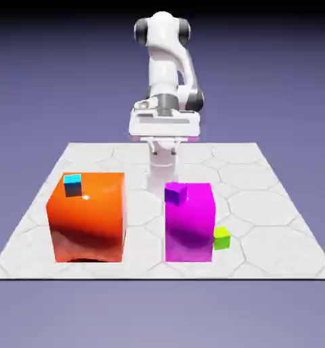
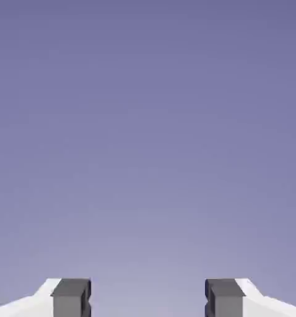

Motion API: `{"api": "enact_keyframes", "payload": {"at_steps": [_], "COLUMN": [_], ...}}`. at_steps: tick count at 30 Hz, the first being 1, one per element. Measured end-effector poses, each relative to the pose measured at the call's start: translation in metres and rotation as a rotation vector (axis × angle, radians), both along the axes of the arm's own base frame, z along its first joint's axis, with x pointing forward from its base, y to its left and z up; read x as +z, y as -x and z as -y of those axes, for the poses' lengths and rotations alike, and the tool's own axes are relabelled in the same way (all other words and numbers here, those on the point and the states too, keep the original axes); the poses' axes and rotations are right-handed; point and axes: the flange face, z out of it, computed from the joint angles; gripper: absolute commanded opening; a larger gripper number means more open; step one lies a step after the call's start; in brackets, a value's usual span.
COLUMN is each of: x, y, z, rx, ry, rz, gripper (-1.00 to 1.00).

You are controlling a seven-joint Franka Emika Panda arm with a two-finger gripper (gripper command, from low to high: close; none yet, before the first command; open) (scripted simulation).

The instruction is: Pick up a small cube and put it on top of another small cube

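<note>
No writing or labels showed anywhere. The gripper [image 2: 148, 300] stood wide apart, holding nothing, with only backdrop between its tips. The lime-green cube [image 1: 221, 238] sat on the table [image 1: 274, 224], touching the magenta block [image 1: 190, 228] at its four o'clock; the purple cube [image 1: 175, 194] rested atop that block.

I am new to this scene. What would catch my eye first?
Two big blocks dominate the table: an orange block at the exterior view's left, a magenta block at center. Tiny cubes follow: cyan cube on orange, purple cube on magenta, green cube beside magenta.
</note>
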Motion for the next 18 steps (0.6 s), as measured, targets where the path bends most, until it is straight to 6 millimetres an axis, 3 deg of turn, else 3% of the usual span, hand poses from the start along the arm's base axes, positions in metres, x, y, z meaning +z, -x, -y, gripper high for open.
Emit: {"api": "enact_keyframes", "payload": {"at_steps": [6,12,14,18], "x": [-0.042,-0.094,-0.118,-0.197], "y": [-0.041,-0.061,-0.059,-0.032], "z": [-0.085,-0.166,-0.195,-0.218], "rx": [0.347,0.670,0.790,1.064], "ry": [0.308,0.644,0.753,0.891], "rz": [-0.242,-0.438,-0.498,-0.676], "gripper": [0.00,0.00,0.00,0.00]}}
